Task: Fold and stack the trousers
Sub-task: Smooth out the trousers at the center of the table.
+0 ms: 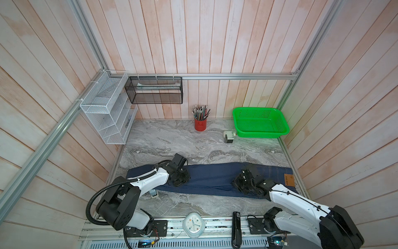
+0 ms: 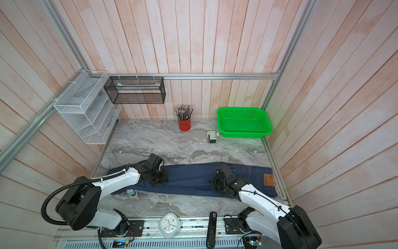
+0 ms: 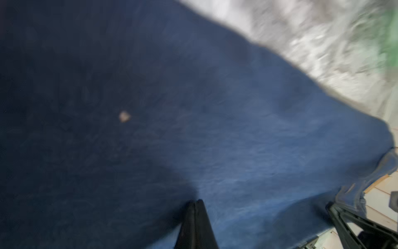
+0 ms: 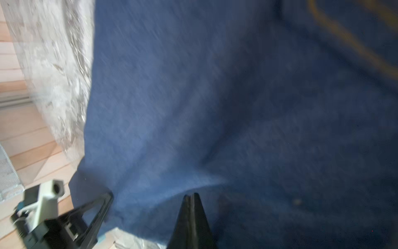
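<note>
While left tool (image 3: 198, 203) and right tool (image 4: 191, 197) sit closed, the trousers (image 1: 211, 179) lie crosswise, waist rightward.

The trousers (image 1: 211, 179) are dark navy denim, lying flat lengthwise across the lower middle. Their tan patch (image 1: 289, 180) sits at the right end.

Marble table (image 1: 172, 140); trousers (image 1: 211, 179), basket (image 1: 258, 108), pencil cup (image 1: 200, 125)

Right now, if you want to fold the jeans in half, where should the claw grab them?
Pinch the leg ends, coming straight down from above. The jeans lie flat and long across the table, tan waist patch at the opposite end, so the lifted leg ends could probably swing over onto it.
</note>
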`<state>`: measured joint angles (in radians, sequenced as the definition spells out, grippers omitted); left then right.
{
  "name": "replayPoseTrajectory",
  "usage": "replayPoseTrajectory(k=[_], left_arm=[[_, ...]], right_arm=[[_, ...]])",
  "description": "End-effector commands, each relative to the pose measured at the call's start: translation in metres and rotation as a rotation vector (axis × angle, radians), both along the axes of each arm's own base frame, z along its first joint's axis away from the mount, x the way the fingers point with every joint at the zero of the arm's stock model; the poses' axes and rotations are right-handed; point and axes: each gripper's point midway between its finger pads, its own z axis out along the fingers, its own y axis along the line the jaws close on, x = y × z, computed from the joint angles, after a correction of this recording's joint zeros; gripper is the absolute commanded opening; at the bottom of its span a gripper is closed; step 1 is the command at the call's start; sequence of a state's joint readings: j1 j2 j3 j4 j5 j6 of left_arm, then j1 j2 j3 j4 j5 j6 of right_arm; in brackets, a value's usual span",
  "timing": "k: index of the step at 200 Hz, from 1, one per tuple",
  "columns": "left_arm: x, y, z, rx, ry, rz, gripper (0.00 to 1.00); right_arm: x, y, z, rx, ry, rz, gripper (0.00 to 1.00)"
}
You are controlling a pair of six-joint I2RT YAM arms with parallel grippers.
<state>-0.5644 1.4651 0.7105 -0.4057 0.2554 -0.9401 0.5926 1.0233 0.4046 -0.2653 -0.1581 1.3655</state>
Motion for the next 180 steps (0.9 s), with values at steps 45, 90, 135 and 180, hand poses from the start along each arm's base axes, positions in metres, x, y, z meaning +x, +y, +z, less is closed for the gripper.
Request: replayPoseTrajectory(k=[45, 90, 135, 180], left_arm=[[-0.026, 0.015, -0.023, 0.021, 0.055, 0.016, 0.00], [-0.007, 0.007, 0.016, -0.009, -0.054, -0.002, 0.00], [0.031, 0.052, 0.094, 0.098, -0.229, 0.105, 0.35], [0.031, 0.169, 0.124, 0.179, -0.230, 0.381, 0.59]], right_arm=[[-0.075, -0.047, -0.039, -0.060, 0.198, -0.101, 0.00], [-0.029, -0.051, 0.029, -0.097, -0.029, -0.154, 0.00], [0.041, -0.065, 0.086, -0.327, -0.191, -0.079, 0.15], [0.080, -0.004, 0.092, -0.278, -0.272, 0.165, 0.14]])
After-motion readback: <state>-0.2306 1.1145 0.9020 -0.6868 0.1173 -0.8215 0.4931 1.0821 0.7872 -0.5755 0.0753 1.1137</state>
